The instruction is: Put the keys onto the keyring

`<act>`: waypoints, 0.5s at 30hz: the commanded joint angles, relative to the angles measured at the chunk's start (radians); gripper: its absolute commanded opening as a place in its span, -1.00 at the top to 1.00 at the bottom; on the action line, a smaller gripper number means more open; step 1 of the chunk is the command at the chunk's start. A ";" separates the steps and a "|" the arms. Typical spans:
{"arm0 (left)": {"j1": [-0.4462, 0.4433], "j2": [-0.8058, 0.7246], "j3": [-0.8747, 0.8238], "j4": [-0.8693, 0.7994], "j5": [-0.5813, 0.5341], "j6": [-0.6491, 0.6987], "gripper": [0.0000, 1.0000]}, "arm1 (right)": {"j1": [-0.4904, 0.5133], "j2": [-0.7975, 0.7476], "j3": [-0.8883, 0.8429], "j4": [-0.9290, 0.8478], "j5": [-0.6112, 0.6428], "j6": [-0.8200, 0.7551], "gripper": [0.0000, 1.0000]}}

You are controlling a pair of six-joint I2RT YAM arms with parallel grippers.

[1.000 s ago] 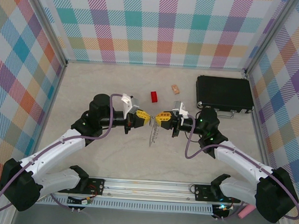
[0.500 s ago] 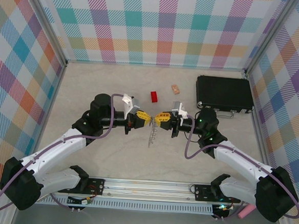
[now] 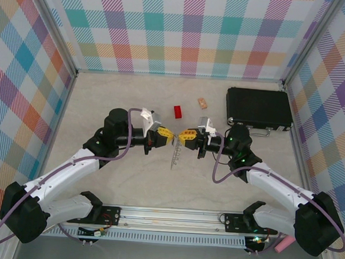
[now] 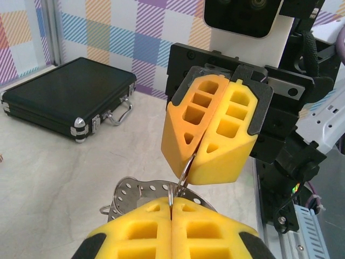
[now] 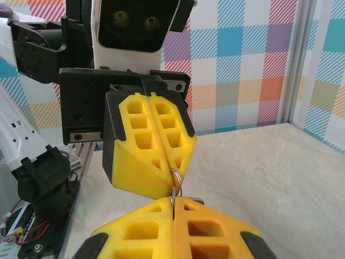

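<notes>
The table [image 3: 103, 101] has a black case [image 3: 258, 107] in the upper right of the top view. In the middle, the left gripper [image 3: 168, 136] and the right gripper [image 3: 183, 135] meet tip to tip. Both are squeezed shut, each on its own thin metal piece, and the grey keyring [image 3: 176, 156] hangs just below them. A red block [image 3: 178, 111] and a smaller tan block [image 3: 203, 102] lie a bit higher up.

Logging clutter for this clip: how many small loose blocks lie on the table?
2. A red block just behind where the arms meet, and a tan block to its right, nearer the black case. More could hide under the arms.
</notes>
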 commanded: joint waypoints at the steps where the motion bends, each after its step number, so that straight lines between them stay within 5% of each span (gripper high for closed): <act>1: 0.011 -0.030 -0.002 0.014 -0.029 0.014 1.00 | 0.003 -0.023 -0.008 0.008 0.018 0.005 1.00; 8: 0.011 -0.056 0.016 -0.057 -0.083 0.074 1.00 | 0.002 -0.049 -0.027 -0.040 0.049 -0.012 1.00; 15: 0.010 -0.104 0.038 -0.223 -0.191 0.300 1.00 | -0.005 -0.053 -0.003 -0.113 0.028 -0.013 1.00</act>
